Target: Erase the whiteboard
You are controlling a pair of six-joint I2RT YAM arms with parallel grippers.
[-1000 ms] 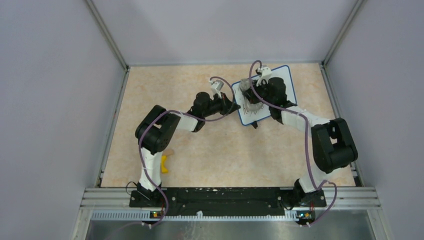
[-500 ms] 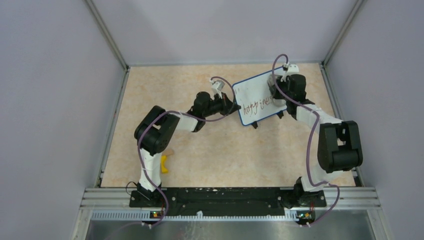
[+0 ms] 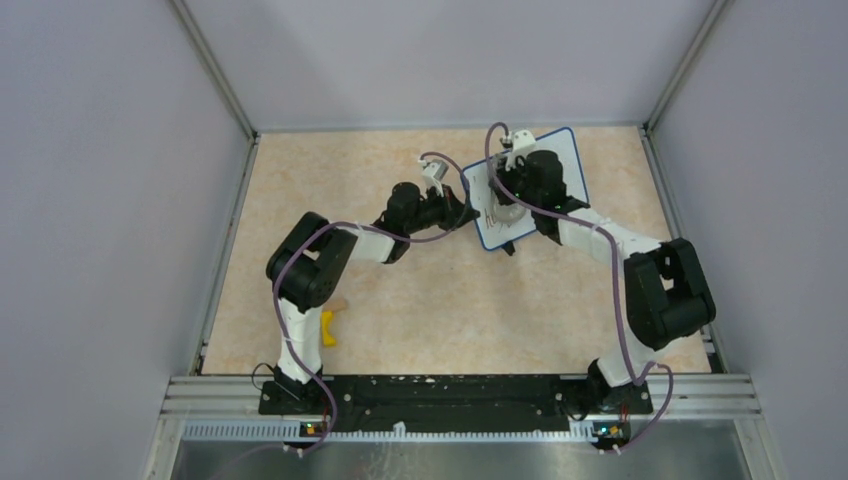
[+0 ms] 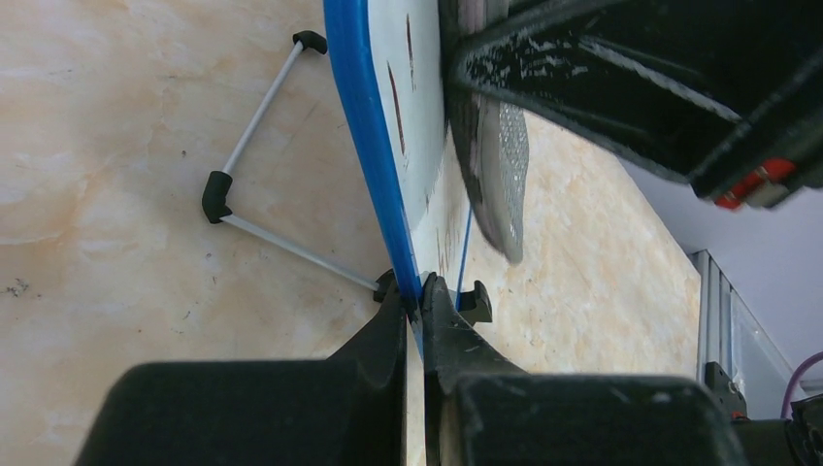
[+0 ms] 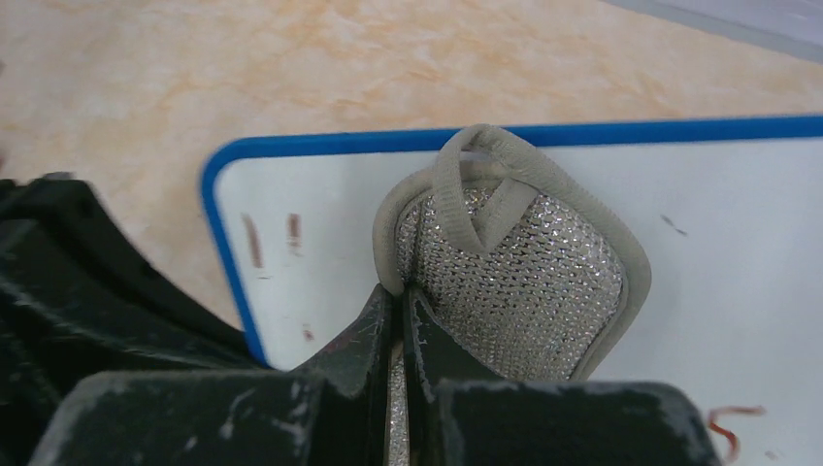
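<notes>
Left tool (image 4: 419, 291) is pinching the whiteboard (image 5: 738, 223) by its blue rim. Right tool (image 5: 400, 306) is clamping the grey pad (image 5: 514, 282) mid-frame at the board face. Reddish marks (image 5: 252, 241) are showing at left and lower right, so the wiping is looking unfinished.

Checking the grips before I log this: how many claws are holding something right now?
2. The left claw pinches the blue rim of the whiteboard, at its left edge in the top view. The right claw clamps the grey eraser pad at the board's face. Neither is hidden.

whiteboard (image 5: 738, 194): smooth white face, blue plastic rim | eraser pad (image 5: 514, 282) on whiteboard: glittery mesh cloth, grey fabric edging | tabletop (image 4: 116, 146) under whiteboard: matt marbled beige
</notes>
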